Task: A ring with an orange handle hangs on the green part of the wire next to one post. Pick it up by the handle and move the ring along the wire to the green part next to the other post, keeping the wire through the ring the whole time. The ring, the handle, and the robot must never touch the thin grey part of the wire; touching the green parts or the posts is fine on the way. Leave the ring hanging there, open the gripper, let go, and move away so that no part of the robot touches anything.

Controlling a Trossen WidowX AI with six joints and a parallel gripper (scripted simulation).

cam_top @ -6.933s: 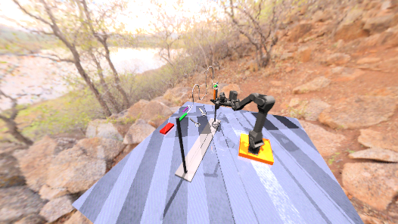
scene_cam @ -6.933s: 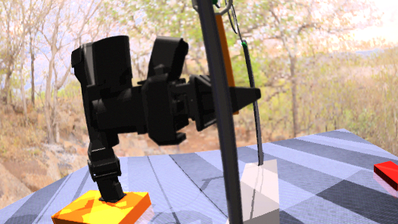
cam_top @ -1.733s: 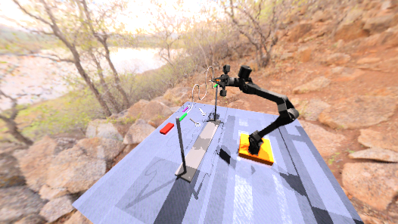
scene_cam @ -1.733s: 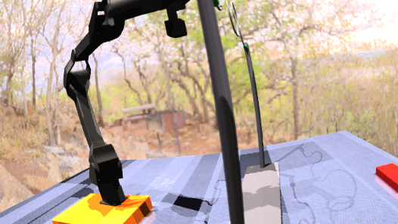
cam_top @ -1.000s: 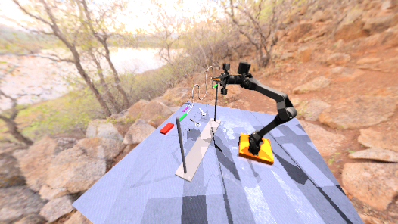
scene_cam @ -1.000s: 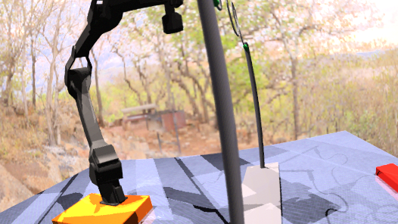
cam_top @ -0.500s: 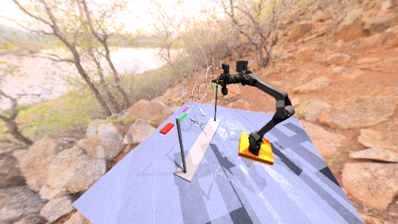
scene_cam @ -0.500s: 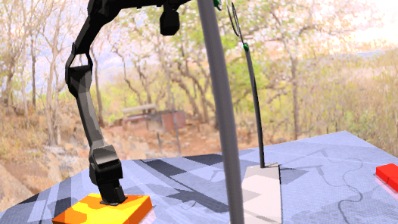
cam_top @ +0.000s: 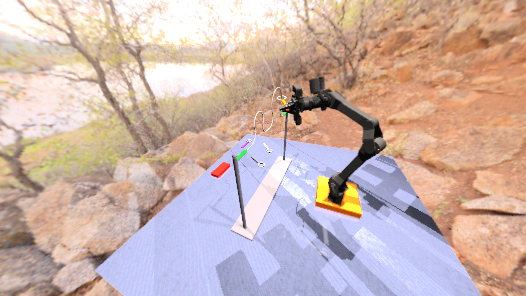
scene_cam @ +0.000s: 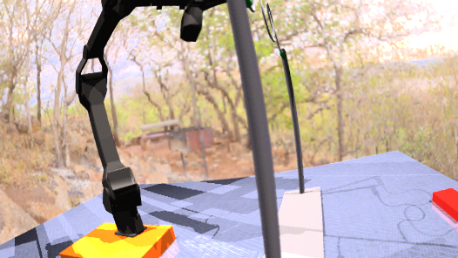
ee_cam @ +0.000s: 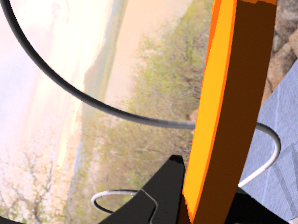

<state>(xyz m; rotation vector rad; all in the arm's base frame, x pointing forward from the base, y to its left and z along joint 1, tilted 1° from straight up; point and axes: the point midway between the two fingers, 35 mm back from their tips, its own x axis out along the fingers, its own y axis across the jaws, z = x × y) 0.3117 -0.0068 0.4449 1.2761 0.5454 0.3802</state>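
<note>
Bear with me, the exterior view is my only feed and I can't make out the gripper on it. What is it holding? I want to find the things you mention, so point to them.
Observer: The orange handle [cam_top: 283, 102] [ee_cam: 220, 110]; the wrist view shows it at the fingers of the gripper [cam_top: 282, 109] [ee_cam: 207, 187].

Operator: And which post is the gripper beside?

Observer: By the top view, it is near the top of the post [cam_top: 285, 135] [scene_cam: 252, 109] farther from the red block [cam_top: 220, 170] [scene_cam: 447, 202].

Operator: Is anything on the table outside my frame?

Observer: Yes, the top view shows a small purple piece [cam_top: 245, 144] beyond the red block.
</note>
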